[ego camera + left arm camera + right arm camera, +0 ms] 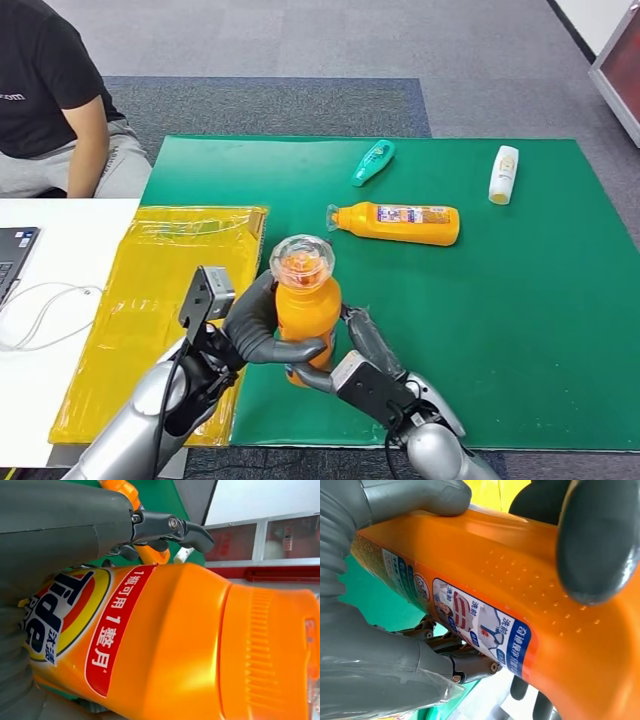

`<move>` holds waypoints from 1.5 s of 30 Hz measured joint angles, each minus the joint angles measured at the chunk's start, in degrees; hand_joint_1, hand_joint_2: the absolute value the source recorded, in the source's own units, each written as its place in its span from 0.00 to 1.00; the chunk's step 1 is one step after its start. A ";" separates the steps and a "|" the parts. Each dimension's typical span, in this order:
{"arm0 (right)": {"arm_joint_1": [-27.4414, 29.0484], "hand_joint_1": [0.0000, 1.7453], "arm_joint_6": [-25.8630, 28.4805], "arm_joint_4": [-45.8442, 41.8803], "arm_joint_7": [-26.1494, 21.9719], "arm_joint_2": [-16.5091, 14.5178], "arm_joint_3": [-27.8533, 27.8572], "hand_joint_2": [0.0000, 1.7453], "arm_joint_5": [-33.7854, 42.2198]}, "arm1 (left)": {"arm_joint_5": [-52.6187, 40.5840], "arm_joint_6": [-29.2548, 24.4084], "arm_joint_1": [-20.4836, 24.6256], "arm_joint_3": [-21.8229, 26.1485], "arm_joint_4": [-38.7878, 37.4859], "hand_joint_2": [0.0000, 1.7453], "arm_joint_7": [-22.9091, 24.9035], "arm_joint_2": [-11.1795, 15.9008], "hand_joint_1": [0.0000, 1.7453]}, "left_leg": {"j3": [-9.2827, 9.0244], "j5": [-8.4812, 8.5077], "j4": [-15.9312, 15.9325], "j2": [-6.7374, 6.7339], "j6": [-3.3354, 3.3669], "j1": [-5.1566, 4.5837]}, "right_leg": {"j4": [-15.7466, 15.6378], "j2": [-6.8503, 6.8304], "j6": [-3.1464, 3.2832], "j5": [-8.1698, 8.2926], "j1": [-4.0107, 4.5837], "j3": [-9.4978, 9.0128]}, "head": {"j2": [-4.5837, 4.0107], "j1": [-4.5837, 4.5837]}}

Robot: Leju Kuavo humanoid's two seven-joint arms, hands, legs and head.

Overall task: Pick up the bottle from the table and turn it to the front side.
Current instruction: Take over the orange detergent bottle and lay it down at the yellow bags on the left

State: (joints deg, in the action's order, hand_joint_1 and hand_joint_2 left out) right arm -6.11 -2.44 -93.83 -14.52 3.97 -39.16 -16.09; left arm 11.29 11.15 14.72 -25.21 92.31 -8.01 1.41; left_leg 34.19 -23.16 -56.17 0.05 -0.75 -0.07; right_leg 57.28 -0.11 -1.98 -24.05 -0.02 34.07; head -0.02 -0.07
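Both hands on the orange bottle (306, 310), upright w/ clear cap up, above the near edge of the green mat (528, 330). Left hand (260, 325) wraps it, thumb across the front; right hand (362, 350) cups the other side, fingers curled under. Judgement: rotate slowly, one hand regripping at a time so it doesn't slip. Beyond the fingertips: a lying orange bottle (396, 222), teal tube (373, 162), white bottle (503, 174).
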 joint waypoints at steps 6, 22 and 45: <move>-0.19 1.00 -0.24 0.43 0.05 0.15 -0.22 1.00 0.45 | 2.04 1.14 0.30 -0.06 -0.74 1.00 1.33 0.10 0.05 | 0.01 0.00 0.00 0.00 0.00 0.00 | 0.00 0.00 0.00 0.00 0.00 0.01 | 0.00 0.00; -0.13 1.00 -0.40 0.55 0.07 0.63 -0.74 1.00 0.85 | 3.55 1.12 0.56 0.00 -1.38 1.00 1.61 0.38 1.00 | 0.02 0.00 0.00 0.00 0.00 0.00 | 0.00 0.00 0.00 0.00 0.00 0.01 | 0.00 0.01; 1.74 0.10 1.50 0.55 -0.57 0.84 -0.82 1.00 2.02 | 1.07 -1.02 0.66 -0.50 -0.21 1.00 3.24 2.51 1.00 | 0.01 0.00 0.00 0.00 0.00 0.00 | 0.00 0.00 0.00 0.00 0.00 0.01 | 0.00 -0.01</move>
State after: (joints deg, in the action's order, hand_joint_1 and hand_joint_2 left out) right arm -4.38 -0.94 -93.29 -15.09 4.81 -39.98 -14.08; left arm 12.36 10.13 15.39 -25.71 92.09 -4.77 3.92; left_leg 34.20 -23.17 -56.17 0.05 -0.75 -0.07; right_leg 57.28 -0.11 -1.99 -24.05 -0.02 34.08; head -0.02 -0.08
